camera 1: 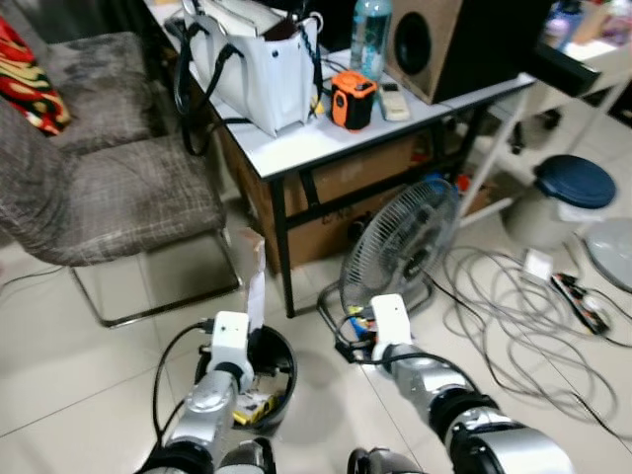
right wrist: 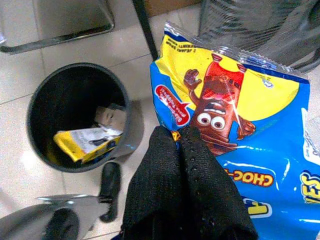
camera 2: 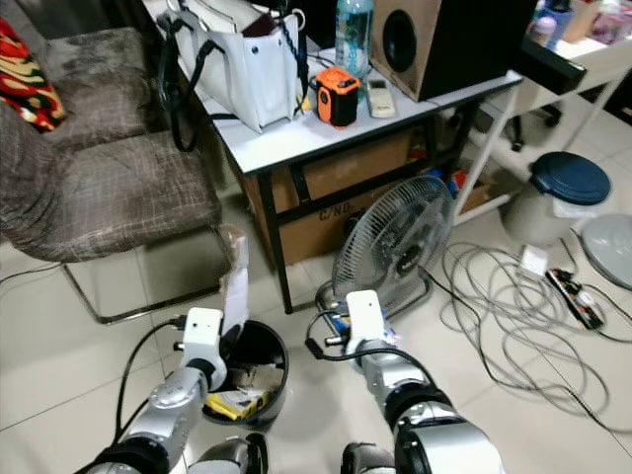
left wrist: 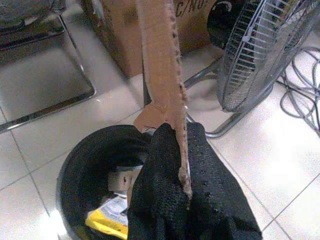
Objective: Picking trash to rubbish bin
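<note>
A black round rubbish bin (camera 1: 277, 349) stands on the tiled floor between my arms, with a yellow wrapper (right wrist: 82, 142) and a scrap of card (right wrist: 111, 117) inside. My left gripper (left wrist: 180, 165) is shut on a long strip of brown cardboard (left wrist: 159, 65), which stands upright over the bin's far rim (left wrist: 75, 155). My right gripper (right wrist: 177, 137) is shut on the edge of a blue and yellow snack packet (right wrist: 235, 115). It holds the packet to the right of the bin (right wrist: 35, 100), near the fan's base.
A standing fan (camera 1: 400, 242) is close ahead on the right, next to a black-legged table (camera 1: 296, 148) with a cardboard box (camera 1: 336, 217) under it. A grey chair (camera 1: 109, 188) stands to the left. Loose cables (camera 1: 513, 316), a power strip (camera 1: 583, 301) and a blue-lidded bin (camera 1: 568, 193) lie to the right.
</note>
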`<state>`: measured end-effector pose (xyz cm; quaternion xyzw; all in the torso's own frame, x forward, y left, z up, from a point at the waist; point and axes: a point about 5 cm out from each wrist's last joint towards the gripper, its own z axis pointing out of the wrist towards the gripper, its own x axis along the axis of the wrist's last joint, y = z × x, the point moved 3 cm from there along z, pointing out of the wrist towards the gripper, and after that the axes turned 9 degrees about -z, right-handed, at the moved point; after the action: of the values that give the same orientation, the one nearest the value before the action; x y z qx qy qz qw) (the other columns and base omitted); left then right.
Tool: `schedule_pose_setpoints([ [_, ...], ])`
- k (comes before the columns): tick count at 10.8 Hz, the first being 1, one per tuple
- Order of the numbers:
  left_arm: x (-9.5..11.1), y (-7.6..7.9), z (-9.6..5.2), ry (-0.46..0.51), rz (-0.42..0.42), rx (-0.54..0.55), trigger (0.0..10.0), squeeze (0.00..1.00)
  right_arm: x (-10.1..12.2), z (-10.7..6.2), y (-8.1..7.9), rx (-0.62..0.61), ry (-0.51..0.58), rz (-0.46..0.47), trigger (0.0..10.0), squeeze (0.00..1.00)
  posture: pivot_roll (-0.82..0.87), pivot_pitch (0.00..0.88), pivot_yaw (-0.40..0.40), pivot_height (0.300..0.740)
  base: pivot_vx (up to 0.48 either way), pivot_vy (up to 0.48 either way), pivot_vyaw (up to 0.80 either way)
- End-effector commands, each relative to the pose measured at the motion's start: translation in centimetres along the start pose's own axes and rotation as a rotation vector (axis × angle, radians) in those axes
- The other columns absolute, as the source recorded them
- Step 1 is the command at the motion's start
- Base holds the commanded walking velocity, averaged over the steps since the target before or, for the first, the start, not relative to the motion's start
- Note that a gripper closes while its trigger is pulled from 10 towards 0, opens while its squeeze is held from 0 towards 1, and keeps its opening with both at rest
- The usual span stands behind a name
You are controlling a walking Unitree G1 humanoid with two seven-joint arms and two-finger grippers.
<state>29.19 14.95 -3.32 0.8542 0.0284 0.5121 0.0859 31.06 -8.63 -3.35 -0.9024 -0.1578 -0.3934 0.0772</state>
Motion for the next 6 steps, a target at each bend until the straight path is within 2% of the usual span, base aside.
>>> schedule_pose_setpoints([
  [1,-0.59,-0.19,-0.14,-0.021,-0.005,0.016,10.0,0.00,-0.05,-0.02,-0.02,0.009,0.003,-0.005,10.0,0.00,-0.08,0.148,0.012,0.740,0.000,0.000,0.53],
  [6,-0.82,-0.22,-0.17,-0.032,0.009,0.024,10.0,0.00,-0.08,-0.03,-0.17,0.024,0.010,-0.008,10.0,0.00,-0.09,0.151,0.012,0.740,0.000,0.000,0.79],
])
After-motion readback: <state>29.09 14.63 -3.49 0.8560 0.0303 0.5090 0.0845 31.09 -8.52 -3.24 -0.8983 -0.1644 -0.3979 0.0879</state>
